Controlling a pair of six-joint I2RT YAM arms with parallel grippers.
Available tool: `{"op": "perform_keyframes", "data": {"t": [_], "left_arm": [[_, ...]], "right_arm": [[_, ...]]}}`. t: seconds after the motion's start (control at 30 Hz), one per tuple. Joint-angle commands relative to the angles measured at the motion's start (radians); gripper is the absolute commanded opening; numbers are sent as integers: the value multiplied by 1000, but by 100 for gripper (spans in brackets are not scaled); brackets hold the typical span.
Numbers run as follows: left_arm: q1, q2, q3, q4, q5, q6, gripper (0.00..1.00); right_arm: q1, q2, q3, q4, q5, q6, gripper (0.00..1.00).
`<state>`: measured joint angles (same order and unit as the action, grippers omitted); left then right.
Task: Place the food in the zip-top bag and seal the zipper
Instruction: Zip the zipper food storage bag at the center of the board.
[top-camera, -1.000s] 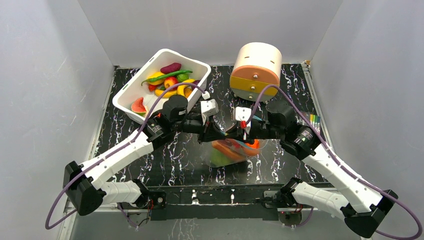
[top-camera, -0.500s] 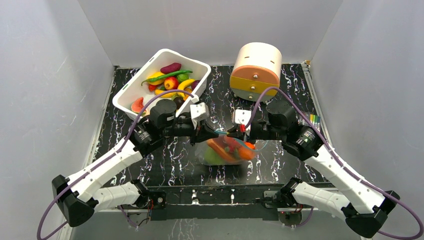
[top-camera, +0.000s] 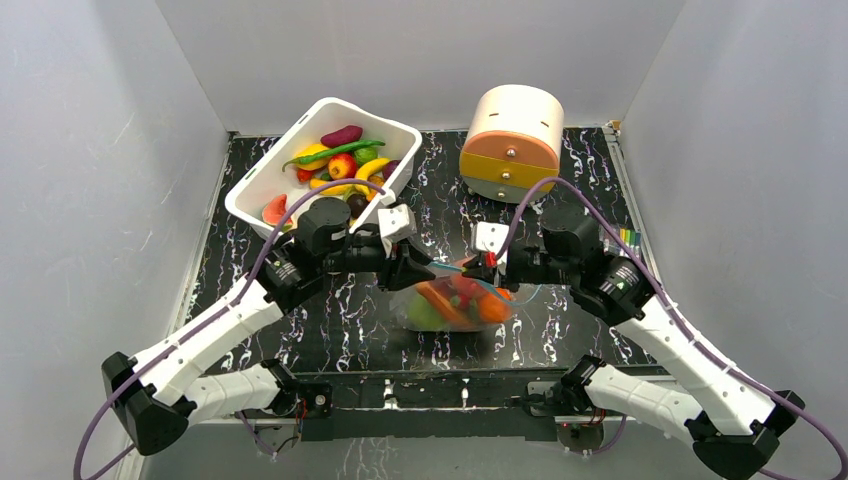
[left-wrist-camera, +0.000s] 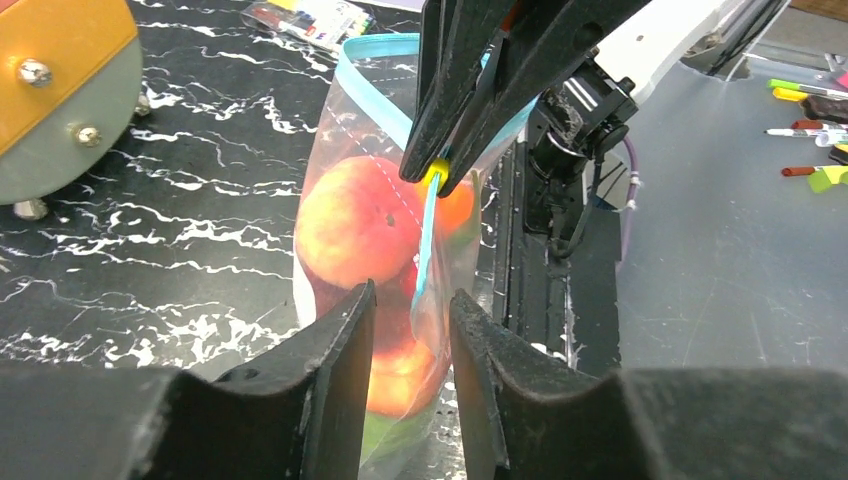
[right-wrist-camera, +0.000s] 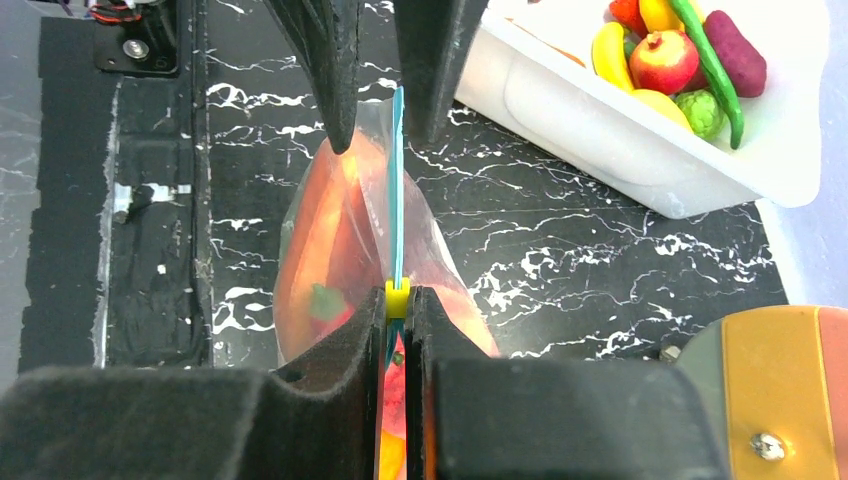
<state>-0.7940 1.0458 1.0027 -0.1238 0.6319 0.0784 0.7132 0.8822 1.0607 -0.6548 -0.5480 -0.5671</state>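
Observation:
The clear zip-top bag (top-camera: 455, 305) hangs upright over mid-table between my two grippers, holding a peach (left-wrist-camera: 350, 220), orange pieces and something green. Its teal zipper (right-wrist-camera: 396, 190) stands on edge. My right gripper (right-wrist-camera: 397, 292) is shut on the zipper at its yellow slider (left-wrist-camera: 436, 176); in the top view the right gripper (top-camera: 480, 268) is near the bag's middle. My left gripper (left-wrist-camera: 412, 292) is open, its fingers on either side of the zipper's left end without touching it. It also shows in the top view (top-camera: 425, 270).
A white bin (top-camera: 250, 195) with several more toy fruits and vegetables stands at the back left. A round cream and orange container (top-camera: 512, 140) stands at the back right. Coloured markers (top-camera: 630, 238) lie at the right edge.
The grippers were close together over the bag. The left arm has drawn back left and the right gripper has moved right along the zipper. The bag still hangs upright.

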Motion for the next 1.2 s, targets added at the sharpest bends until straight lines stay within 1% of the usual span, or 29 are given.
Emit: {"op": "perform_keyframes", "data": {"t": [0.0,0.03,0.13,0.17,0.43,0.53,0.7,0.77,0.9,1.03,1.17], "left_arm": [[3,45,57,-3,92,-4,34],[2,60,62,-2,99,-6,35],[2,92,68,22,135,-18,45],[3,101,70,33,139,-25,47],[3,120,77,95,164,-52,45],[3,129,87,91,182,-56,39],[3,139,87,85,198,-62,10],[3,131,83,86,193,-59,0],[3,100,98,38,127,-30,0],[3,51,122,-65,-14,40,0],[3,-12,122,-108,-137,78,0]], "right_arm": [[-4,-34,-19,92,-47,31,0],[-3,-29,-15,93,-54,32,0],[-3,-17,-5,92,-65,34,0],[-3,-15,-3,92,-68,33,0],[-3,-10,1,110,-89,44,0],[-4,-6,-2,111,-89,44,0],[-3,-2,-8,117,-89,45,0],[-3,-1,-11,116,-86,45,0],[-3,-1,-9,86,-50,40,0],[-3,-10,4,34,5,15,0],[-3,-14,23,-11,54,0,0]]}}
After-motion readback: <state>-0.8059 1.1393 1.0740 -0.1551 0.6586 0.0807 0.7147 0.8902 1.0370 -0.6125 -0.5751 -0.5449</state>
